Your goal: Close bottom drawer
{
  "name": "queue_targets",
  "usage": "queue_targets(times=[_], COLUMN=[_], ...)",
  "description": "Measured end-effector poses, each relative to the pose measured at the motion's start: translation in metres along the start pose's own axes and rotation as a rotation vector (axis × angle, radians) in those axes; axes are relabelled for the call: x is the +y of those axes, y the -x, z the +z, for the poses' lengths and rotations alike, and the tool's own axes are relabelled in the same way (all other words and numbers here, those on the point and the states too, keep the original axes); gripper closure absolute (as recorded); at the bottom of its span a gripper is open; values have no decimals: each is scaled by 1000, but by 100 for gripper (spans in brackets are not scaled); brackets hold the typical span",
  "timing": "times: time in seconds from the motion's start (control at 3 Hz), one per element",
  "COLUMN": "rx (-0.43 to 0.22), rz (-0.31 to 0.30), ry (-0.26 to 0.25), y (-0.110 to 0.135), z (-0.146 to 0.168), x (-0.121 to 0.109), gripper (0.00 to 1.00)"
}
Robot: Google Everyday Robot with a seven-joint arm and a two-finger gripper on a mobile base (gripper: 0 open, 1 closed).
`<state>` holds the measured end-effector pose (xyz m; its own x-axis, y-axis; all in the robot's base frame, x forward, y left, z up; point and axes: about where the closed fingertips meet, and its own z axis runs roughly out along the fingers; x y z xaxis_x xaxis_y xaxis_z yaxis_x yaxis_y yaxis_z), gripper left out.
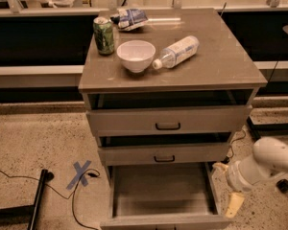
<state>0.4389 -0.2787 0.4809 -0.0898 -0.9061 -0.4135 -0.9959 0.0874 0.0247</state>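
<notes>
The bottom drawer (163,190) of the grey cabinet stands pulled far out, an empty shallow grey tray. Its low front panel (165,223) lies at the bottom edge of the view and its handle is cut off. The middle drawer (163,153) and top drawer (168,120) above it sit slightly out. My gripper (233,205) hangs at the end of the white arm (264,164), low at the right of the open drawer's front corner, apart from it. One pale yellowish finger (234,204) points down.
On the cabinet top (225,61) stand a green can (103,35), a white bowl (136,55), a lying plastic bottle (177,51) and a snack bag (130,18). A blue tape cross (80,173) and black cables (72,200) lie on the floor at left.
</notes>
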Motion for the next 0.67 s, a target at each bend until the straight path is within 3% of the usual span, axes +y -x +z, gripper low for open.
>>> queue_targets(times=[0.33, 0.67], rx=[-104, -155], rz=[-63, -85], ry=[-6, 47], y=[-22, -29], z=[72, 119], x=[5, 25], gripper=[0, 0])
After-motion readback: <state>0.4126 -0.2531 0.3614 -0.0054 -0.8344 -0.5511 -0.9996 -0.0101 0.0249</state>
